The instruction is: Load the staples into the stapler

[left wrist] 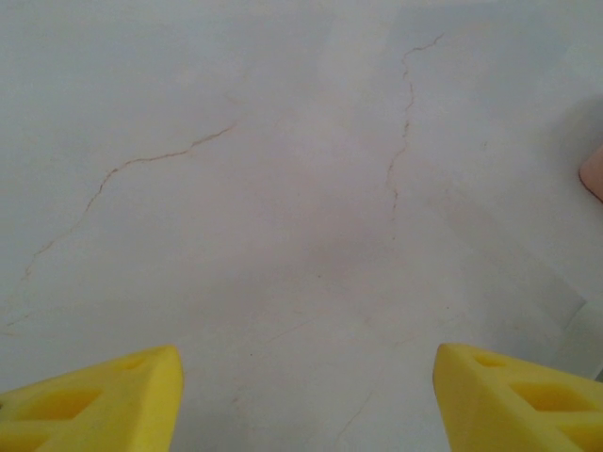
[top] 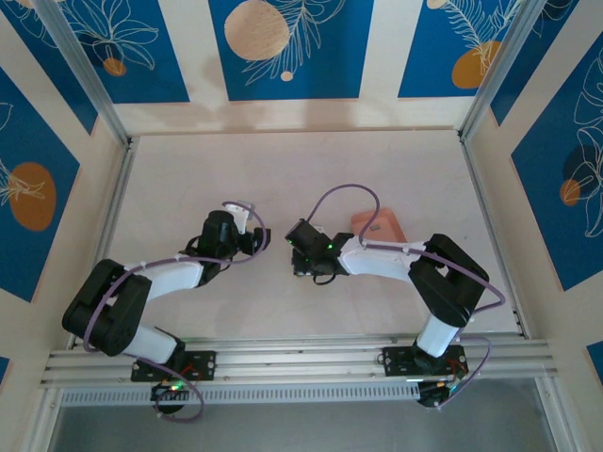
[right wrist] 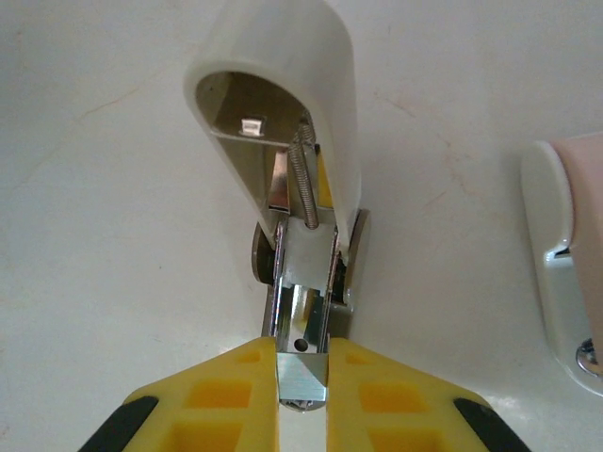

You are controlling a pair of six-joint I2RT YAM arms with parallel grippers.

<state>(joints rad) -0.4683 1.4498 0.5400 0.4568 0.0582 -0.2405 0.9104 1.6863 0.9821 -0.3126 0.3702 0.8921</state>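
Open stapler point(right wrist: 306, 250) — spring point(right wrist: 303, 174) along its channel point(right wrist: 303, 315) — clamped in right jaws.

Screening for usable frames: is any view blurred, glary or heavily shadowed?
Top external: even light, soft shadows on the table. Left wrist: hazy, low contrast; left hand soft-edged. Right wrist: stapler sharp, small glints on its metal, clamped in the right hand.

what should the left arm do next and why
Probably swing the open, empty left end effector right toward the pink tray to look for staples: the right end effector is shut on the stapler, whose lid is flipped up with the channel exposed, ready for loading.
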